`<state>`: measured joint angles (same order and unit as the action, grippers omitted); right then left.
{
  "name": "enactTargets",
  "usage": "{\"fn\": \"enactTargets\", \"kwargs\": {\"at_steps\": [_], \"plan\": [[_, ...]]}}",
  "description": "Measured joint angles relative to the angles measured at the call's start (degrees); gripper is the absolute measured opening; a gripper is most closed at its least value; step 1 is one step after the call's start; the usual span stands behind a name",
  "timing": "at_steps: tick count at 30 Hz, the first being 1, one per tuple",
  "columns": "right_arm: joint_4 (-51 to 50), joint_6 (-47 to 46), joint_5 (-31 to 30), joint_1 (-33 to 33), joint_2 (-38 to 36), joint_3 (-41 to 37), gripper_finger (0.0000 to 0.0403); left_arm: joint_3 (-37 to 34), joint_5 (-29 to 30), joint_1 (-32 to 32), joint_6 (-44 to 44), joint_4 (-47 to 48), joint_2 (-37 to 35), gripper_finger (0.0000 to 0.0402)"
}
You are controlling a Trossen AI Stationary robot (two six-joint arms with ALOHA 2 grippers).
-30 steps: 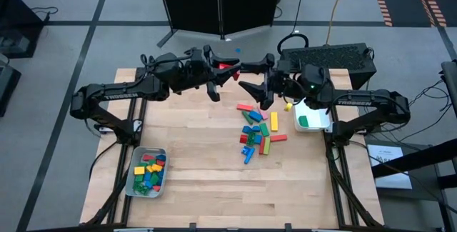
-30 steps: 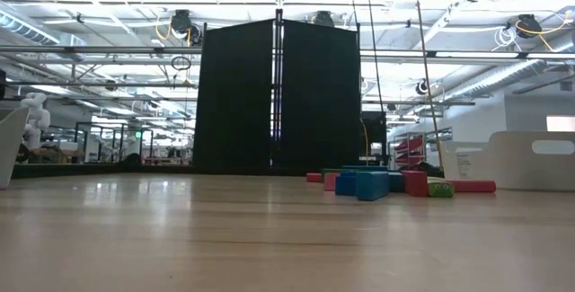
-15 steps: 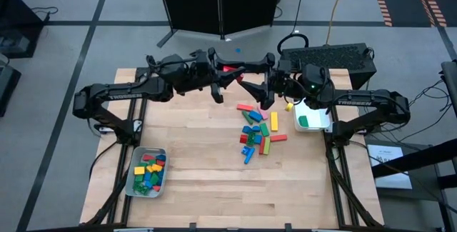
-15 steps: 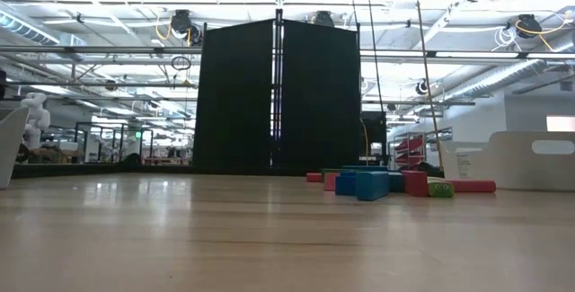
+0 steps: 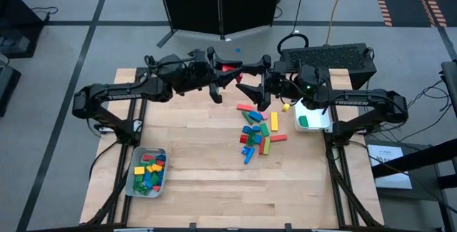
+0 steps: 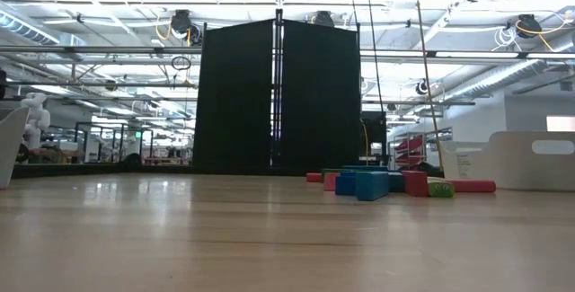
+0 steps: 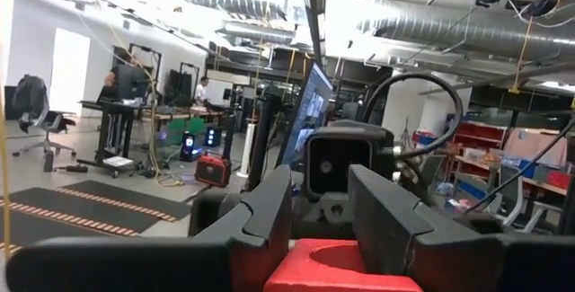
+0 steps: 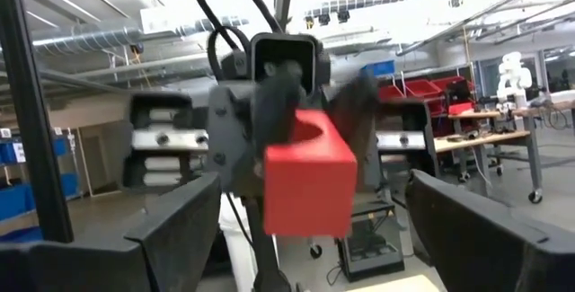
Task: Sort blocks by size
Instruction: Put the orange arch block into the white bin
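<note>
Handover risk: left gripper (image 5: 223,75) pinches a red block (image 8: 308,173) in mid-air; right gripper (image 5: 251,89), fingers spread and empty, could knock it loose if misaligned.

Red block (image 8: 307,184), dark claws (image 7: 321,225)

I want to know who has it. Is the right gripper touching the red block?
Apart. In the right wrist view, the red block sits clamped in the left gripper, while the right gripper's own jaws spread wide on either side with clear gaps.
</note>
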<state>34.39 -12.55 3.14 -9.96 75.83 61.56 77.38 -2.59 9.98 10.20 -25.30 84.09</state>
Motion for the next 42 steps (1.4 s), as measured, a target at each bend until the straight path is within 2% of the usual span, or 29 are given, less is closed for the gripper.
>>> {"fn": "enactTargets", "kwargs": {"at_steps": [5,9,22,34,35,42], "plan": [[0.9,-0.2,0.0,0.0,0.8,0.0,0.0328,0.0,0.0,0.0,0.0,0.3,0.0,0.0103],[1.0,0.0,0.0,0.0,0.8,0.0,0.0297,0.0,0.0,0.0,-0.1,0.3,0.0,0.0103],[1.4,2.0,0.3,-0.1,0.8,0.0,0.0119,0.1,-0.5,0.0,-0.6,0.5,0.0,0.0103],[1.0,2.8,0.3,-0.2,0.8,0.0,0.0114,0.1,-0.9,-0.2,-1.7,0.8,0.0,0.0104],[1.0,3.6,0.2,-0.2,0.8,0.0,0.0114,0.1,-0.6,-0.3,-1.5,0.8,0.0,0.0112],[0.0,4.5,-0.5,-0.3,0.8,0.0,0.0114,0.1,-0.3,-0.4,-1.2,1.1,0.0,0.0237]]}}
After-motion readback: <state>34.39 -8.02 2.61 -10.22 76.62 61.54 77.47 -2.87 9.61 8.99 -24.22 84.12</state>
